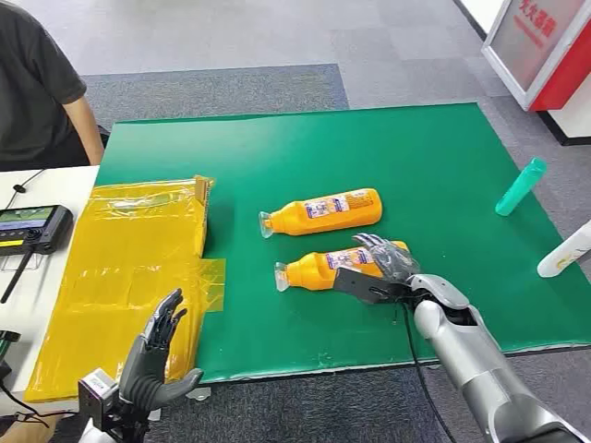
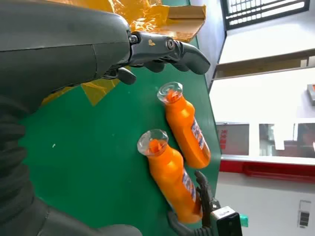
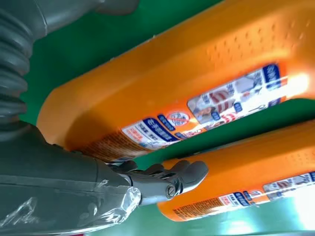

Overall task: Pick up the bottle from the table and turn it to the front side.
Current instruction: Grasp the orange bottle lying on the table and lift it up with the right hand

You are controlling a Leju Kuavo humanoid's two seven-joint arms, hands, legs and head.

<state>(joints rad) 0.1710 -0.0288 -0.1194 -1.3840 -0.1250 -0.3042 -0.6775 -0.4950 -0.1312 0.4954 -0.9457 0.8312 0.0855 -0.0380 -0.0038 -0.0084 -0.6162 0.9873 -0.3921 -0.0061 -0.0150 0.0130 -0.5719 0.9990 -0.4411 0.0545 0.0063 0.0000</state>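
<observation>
Two orange bottles lying on their sides on green mat [image 1: 432, 166], near mid-table, clear caps pointing toward yellow bag. Near bottle [image 1: 328, 269] label up, body opaque orange, contents not discernible; far bottle [image 1: 322, 212] just beyond it, roughly parallel, not touching. Right hand [image 1: 376, 269] open around base end of near bottle, fingers straight along far side, thumb on near side; bottle resting on mat. Left hand [image 1: 157, 355] hovering over front table edge by yellow plastic bag [image 1: 132, 268], fingers spread, holding nothing. Teal tube [image 1: 521, 186] and white bottle [image 1: 564, 251] lying at right edge of mat. Person's arm [image 1: 87, 125] at far left.
</observation>
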